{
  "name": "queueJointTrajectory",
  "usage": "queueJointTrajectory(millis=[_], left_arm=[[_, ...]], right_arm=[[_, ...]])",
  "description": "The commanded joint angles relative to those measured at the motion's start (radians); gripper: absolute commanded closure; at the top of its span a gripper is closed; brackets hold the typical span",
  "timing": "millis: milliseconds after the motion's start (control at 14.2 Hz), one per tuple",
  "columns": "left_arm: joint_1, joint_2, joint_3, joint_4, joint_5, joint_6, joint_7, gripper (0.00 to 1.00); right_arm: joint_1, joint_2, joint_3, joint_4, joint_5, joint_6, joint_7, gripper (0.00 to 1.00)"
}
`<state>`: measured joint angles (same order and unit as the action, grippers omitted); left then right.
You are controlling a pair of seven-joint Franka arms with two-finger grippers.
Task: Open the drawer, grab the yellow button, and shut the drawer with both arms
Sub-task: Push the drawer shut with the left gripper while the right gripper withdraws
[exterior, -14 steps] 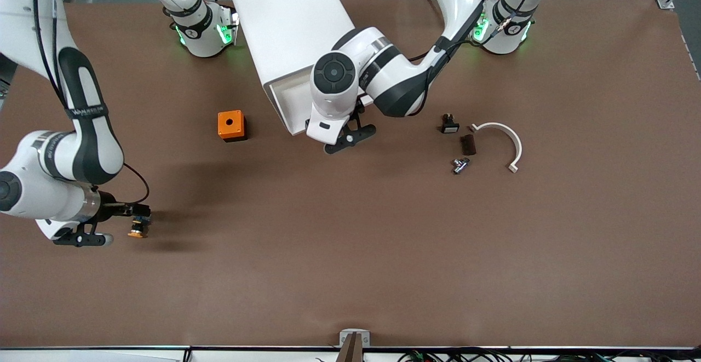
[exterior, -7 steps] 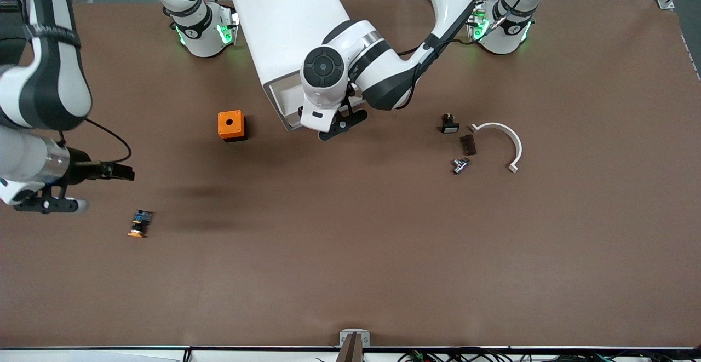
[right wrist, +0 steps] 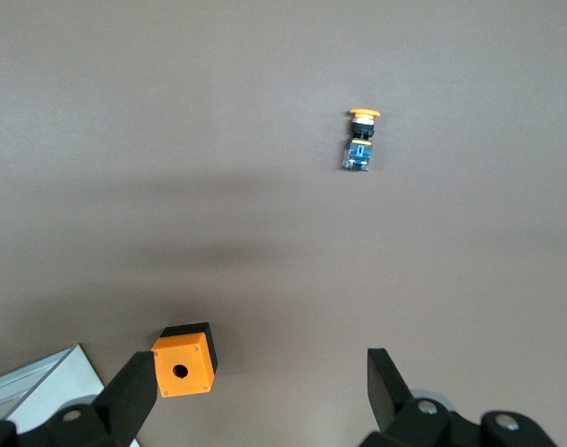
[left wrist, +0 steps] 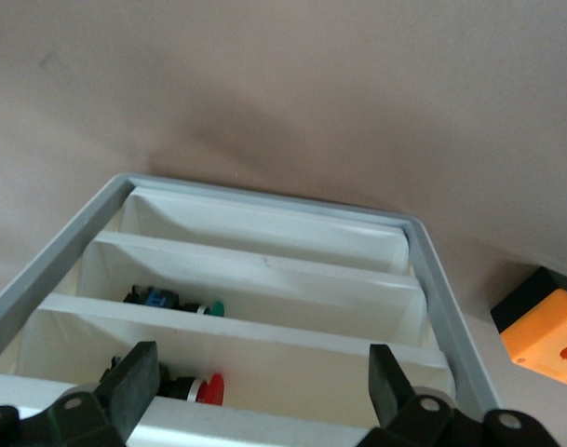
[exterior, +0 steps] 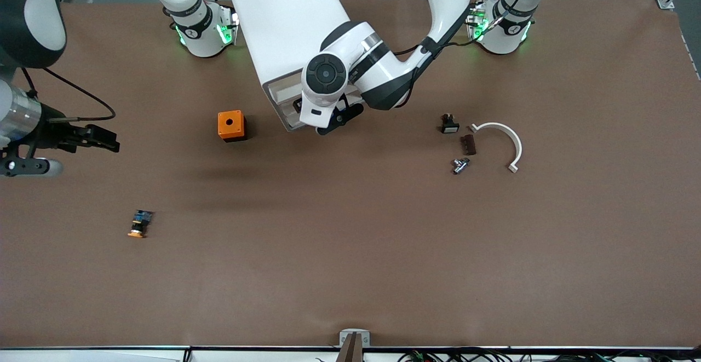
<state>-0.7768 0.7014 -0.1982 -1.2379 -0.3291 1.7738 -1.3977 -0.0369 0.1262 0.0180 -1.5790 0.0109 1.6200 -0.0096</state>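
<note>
While the drawer [exterior: 289, 111] of the white cabinet [exterior: 289, 19] stands only part way out, the closing step appears to be in hand: the left gripper [exterior: 328, 122] is above the drawer's compartments with its jaws spread wide and gripping nothing, and the next move seems to call for a straight push along the drawer's travel until the front meets the cabinet. The right gripper [exterior: 104, 139] hangs over the brown surface [exterior: 350, 252] toward the right arm's end, jaws apart and empty, still drawing back up and away from the button. The button [exterior: 139, 224] lies alone on the surface, nearer to the front camera than the orange box [exterior: 230, 125] and well apart from it, so the taking looks done. Counted from largest to smallest: one cabinet with one drawer (the left wrist view shows it divided into compartments, with a few small parts inside), two arms, one white curved bracket [exterior: 506, 142], one orange box, one dark flat block [exterior: 467, 144], one black part with a white face [exterior: 449, 124], one small metal fitting [exterior: 459, 165], and one button.
</note>
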Motion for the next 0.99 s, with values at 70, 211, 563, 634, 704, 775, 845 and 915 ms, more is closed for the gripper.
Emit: queueJointTrajectory(millis=[70, 211, 563, 634, 704, 775, 845, 915], left_arm=[[-0.013, -0.01, -0.004, -0.029, -0.071, -0.011, -0.053, 0.01], [-0.016, -0.01, -0.004, -0.04, -0.074, -0.011, -0.069, 0.01], [-0.019, -0.006, -0.004, -0.054, -0.185, -0.008, -0.07, 0.01], [-0.019, -0.006, -0.003, -0.054, -0.186, -0.008, -0.069, 0.01], [-0.018, -0.006, -0.003, -0.054, -0.185, -0.004, -0.069, 0.01], [-0.015, -0.006, -0.003, -0.052, -0.182, -0.004, -0.067, 0.01], [-0.01, -0.008, -0.003, -0.052, -0.179, -0.004, -0.058, 0.01], [-0.006, -0.008, -0.003, -0.052, -0.176, -0.004, -0.052, 0.01]], right_arm=[[-0.011, 0.01, -0.004, 0.103, -0.006, -0.035, 0.008, 0.0], [-0.011, 0.01, -0.006, 0.109, -0.006, -0.037, 0.008, 0.0], [-0.012, 0.01, -0.007, 0.131, -0.006, -0.048, 0.01, 0.0], [-0.014, 0.01, -0.007, 0.131, -0.006, -0.048, 0.01, 0.0], [-0.014, 0.01, -0.007, 0.131, -0.006, -0.048, 0.01, 0.0], [-0.014, 0.01, -0.009, 0.131, -0.006, -0.048, 0.01, 0.0], [-0.023, 0.01, -0.007, 0.131, -0.005, -0.049, 0.004, 0.0], [-0.024, 0.009, -0.007, 0.131, -0.005, -0.06, 0.005, 0.0]])
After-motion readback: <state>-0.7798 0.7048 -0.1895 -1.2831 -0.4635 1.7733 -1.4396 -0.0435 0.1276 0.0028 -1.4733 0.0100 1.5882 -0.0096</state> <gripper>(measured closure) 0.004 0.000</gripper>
